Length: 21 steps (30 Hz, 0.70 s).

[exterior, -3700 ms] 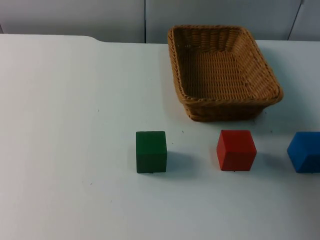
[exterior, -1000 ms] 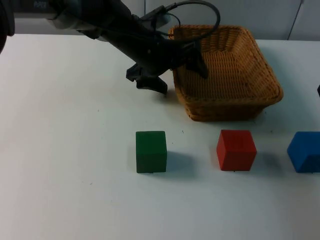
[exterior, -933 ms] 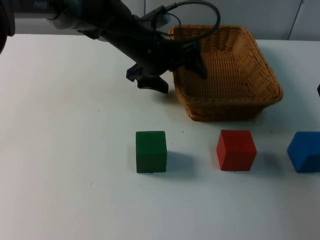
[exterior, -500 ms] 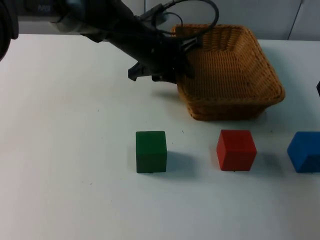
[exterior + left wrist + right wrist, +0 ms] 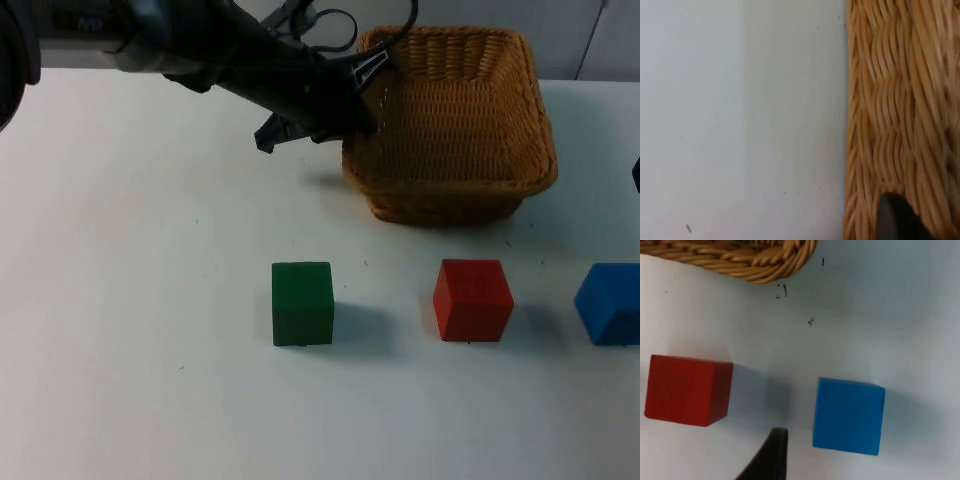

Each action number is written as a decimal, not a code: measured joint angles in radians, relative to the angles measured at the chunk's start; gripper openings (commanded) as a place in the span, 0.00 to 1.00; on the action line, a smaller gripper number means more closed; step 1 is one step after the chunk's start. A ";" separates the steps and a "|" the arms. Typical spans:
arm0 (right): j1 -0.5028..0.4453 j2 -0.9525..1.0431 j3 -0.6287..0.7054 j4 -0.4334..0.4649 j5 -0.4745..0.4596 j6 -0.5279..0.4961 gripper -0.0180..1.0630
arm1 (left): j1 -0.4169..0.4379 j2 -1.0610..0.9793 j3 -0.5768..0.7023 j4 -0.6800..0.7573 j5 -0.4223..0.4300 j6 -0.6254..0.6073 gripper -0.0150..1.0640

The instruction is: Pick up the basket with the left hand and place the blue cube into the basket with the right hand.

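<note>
The blue cube (image 5: pixel 610 303) is cut off by the right edge of the top view. The left arm (image 5: pixel 200 45) hides the basket (image 5: pixel 455 120) rim's left side, so the fingers' grip there cannot be made out.

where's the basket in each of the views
Top view: the basket sits at the far side of the table, behind the red cube, with the left gripper at its left rim.
Left wrist view: its woven wall is close up beside bare table.
Right wrist view: its rim lies beyond the red cube.
Shared landmark: the red cube, in the top and right wrist views.
</note>
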 measured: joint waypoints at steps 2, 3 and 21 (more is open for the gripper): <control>0.000 0.000 0.000 0.000 -0.002 0.000 0.95 | 0.000 0.000 0.000 0.000 -0.002 -0.013 0.01; 0.000 0.000 0.000 0.000 -0.004 0.000 0.95 | 0.000 -0.002 0.000 0.000 -0.002 -0.025 0.01; 0.000 0.000 0.000 0.000 -0.004 0.002 0.95 | 0.020 -0.216 0.002 0.525 0.237 -0.484 0.01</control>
